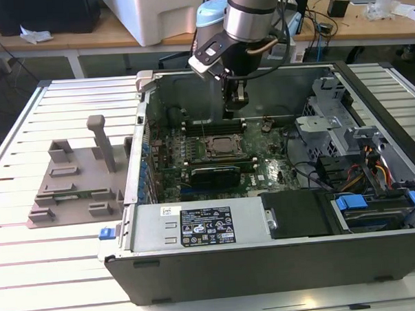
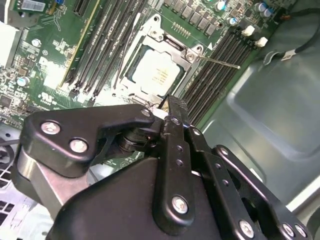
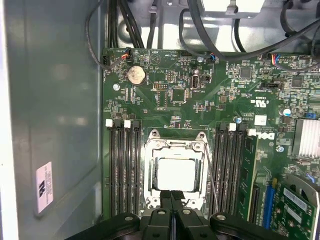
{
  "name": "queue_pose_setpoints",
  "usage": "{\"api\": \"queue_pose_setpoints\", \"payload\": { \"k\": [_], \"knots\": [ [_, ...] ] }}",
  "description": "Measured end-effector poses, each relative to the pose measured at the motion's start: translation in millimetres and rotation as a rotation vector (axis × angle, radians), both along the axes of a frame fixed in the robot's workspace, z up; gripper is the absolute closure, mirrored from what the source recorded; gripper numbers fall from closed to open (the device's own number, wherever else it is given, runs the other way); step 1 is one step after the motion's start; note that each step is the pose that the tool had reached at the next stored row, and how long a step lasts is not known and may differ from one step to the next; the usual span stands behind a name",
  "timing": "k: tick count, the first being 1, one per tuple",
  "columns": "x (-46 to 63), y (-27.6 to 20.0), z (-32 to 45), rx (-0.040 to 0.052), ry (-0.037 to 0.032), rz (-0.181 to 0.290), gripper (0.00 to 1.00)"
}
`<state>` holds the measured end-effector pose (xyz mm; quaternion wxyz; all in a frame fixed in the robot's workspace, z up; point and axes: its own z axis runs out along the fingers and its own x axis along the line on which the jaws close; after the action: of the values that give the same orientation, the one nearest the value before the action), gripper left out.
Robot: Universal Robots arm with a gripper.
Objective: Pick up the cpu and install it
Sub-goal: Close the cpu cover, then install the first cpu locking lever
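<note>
The cpu [image 3: 175, 174] lies flat in its socket [image 3: 176, 170] on the green board [image 3: 210, 100] inside the open computer case [image 1: 281, 262], with memory slots on both sides. The gripper [image 3: 171, 197] hangs well above the socket, its jaws pressed together and holding nothing. The thin wire lever [image 3: 211, 175] stands loose beside the frame (so the chip looks unclamped). If the arm drops here, the closed tips could nudge the chip askew, and I judge that would risk the contacts beneath.
</note>
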<state>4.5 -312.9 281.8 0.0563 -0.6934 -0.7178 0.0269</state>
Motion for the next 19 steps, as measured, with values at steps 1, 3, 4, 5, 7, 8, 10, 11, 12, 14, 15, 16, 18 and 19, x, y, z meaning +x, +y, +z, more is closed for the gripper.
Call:
{"api": "queue_pose_setpoints", "payload": {
  "k": [1, 3, 4, 5, 7, 8, 10, 11, 12, 14, 15, 16, 18, 19],
  "knots": [
    [0.0, 0.0, 1.6, 0.0, 0.0, 0.0, 0.89],
    [0.0, 0.0, 2.7, 0.0003, -0.0001, 0.0, 0.89],
    [0.0, 0.0, 2.8, 0.0003, -0.0001, 0.0, 0.89],
    [0.0, 0.0, 2.9, 0.0001, 0.0, 0.0, 0.89],
    [0.0, 0.0, 3.0, 0.0001, 0.0, 0.0, 0.89],
    [0.0, 0.0, 3.1, 0.0, 0.0, 0.0, 0.89],
    [0.0, 0.0, 3.1, 0.0, 0.0, 0.0, 0.89],
    [0.0, 0.0, 3.2, 0.0, 0.0, 0.0, 0.89],
    [0.0, 0.0, 3.2, 0.0001, 0.0, 0.0, 0.89],
    [0.0, 0.0, 3.3, 0.0, 0.0, 0.0, 0.89],
    [0.0, 0.0, 3.3, 0.0001, 0.0, 0.0, 0.89],
    [0.0, 0.0, 3.3, 0.0, 0.0, 0.0, 0.89],
    [0.0, 0.0, 3.3, 0.0, 0.0, 0.027, 0.89],
    [0.0, 0.0, 3.4, -0.0001, 0.0001, 0.079, 0.89]
  ]
}}
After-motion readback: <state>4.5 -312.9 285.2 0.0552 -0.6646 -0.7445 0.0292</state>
